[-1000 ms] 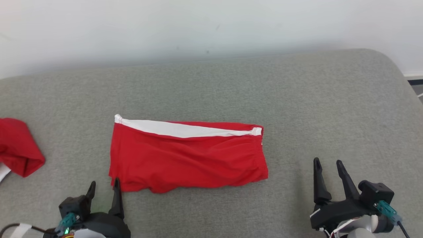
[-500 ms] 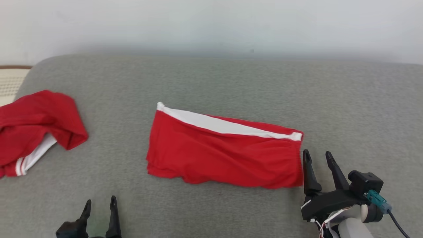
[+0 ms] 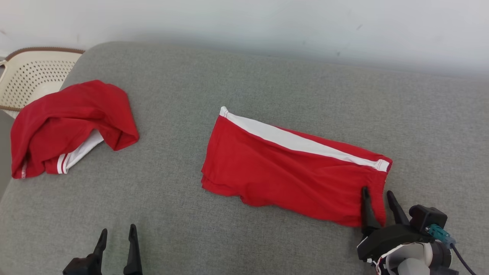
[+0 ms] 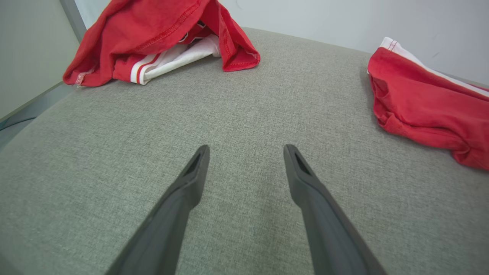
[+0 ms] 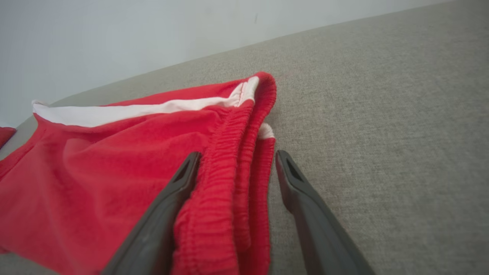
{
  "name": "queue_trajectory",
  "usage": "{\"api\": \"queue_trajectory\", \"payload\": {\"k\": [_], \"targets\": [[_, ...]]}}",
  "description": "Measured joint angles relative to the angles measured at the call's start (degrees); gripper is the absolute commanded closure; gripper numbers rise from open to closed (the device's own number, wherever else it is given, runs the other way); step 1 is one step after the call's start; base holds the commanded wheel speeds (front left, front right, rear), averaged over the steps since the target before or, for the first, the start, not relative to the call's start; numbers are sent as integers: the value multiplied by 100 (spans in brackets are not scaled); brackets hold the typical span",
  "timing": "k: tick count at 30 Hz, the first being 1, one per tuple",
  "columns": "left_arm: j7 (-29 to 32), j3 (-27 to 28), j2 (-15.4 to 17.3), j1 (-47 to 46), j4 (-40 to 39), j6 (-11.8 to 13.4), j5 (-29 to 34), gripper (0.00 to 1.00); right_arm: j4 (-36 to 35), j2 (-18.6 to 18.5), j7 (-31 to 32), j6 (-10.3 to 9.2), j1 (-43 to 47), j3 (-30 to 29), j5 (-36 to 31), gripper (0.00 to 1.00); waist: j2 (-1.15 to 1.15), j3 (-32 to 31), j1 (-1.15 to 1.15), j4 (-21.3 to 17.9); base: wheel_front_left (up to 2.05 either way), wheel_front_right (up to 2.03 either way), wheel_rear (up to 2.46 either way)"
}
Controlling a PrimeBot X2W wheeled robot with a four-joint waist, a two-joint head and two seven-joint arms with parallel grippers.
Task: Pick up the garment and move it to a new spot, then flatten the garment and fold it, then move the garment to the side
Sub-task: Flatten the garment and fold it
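**gearhead_jo:** Quick q, why is the right tool (image 3: 377,191) parked on the end of the folded shorts (image 3: 290,172) like that? Looks odd.

**lintroller:** Makes sense to me tbh. The shorts lie flat and folded in the middle of the grey padded surface (image 3: 244,84). The white stripe (image 3: 301,139) runs along the far edge and the elastic waistband (image 5: 229,160) is at the robot's right end. In the right wrist view the tool's fingers are spread as wide as they go. One is over the red cloth, the other over bare grey, with the bunched waistband between them. Nothing pinched yet. My guess: folding is done, and it's lining up a grab on the thickest stacked edge so all the layers come along when it moves the thing aside.

**gearhead_jo:** And the left tool (image 3: 118,229)?

**lintroller:** Wide open too, empty, pointing at bare grey, well apart from the shorts. There's a second crumpled red garment (image 3: 72,122) at the far left near a perforated basket (image 3: 30,72), and the tool sits clear of that as well. Risk I'd flag: catch only the top layer and the fold flops open.
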Motion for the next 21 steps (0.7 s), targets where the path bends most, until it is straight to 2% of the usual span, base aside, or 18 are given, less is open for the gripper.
{"api": "queue_trajectory", "payload": {"k": [8, 15, 16, 17, 19, 20, 21], "targets": [[0, -115, -1, -31, -37, 13, -63, 0, 354, 16, -15, 1, -114, -347, -42, 0, 0, 198, 0, 112, 0, 0, 0], [0, -132, -1, -80, 0, 7, -111, 0, 498, 3, -57, -5, -204, -209, 19, 0, -1, 280, 0, 150, 0, 0, 0], [0, -144, -2, -80, 3, 8, -125, 0, 516, -9, -63, -7, -211, -157, 22, 13, -1, 290, 0, 157, 0, 0, 0], [0, -157, -2, -81, 8, 13, -142, 0, 532, -22, -64, -7, -214, -116, 52, 37, -1, 299, 0, 165, 0, 0, 0], [0, -171, -2, -82, 14, 24, -156, 0, 554, -35, -78, -20, -227, -63, 93, 73, 0, 307, -1, 182, 0, 0, 0], [0, -174, -1, -83, 19, 25, -166, 0, 568, -43, -81, -25, -232, -27, 123, 100, -1, 304, 0, 188, 0, 0, 0], [0, -175, -2, -83, 20, 27, -170, 0, 577, -49, -81, -25, -233, 2, 134, 100, -1, 297, 0, 192, 0, 0, 0]]}}
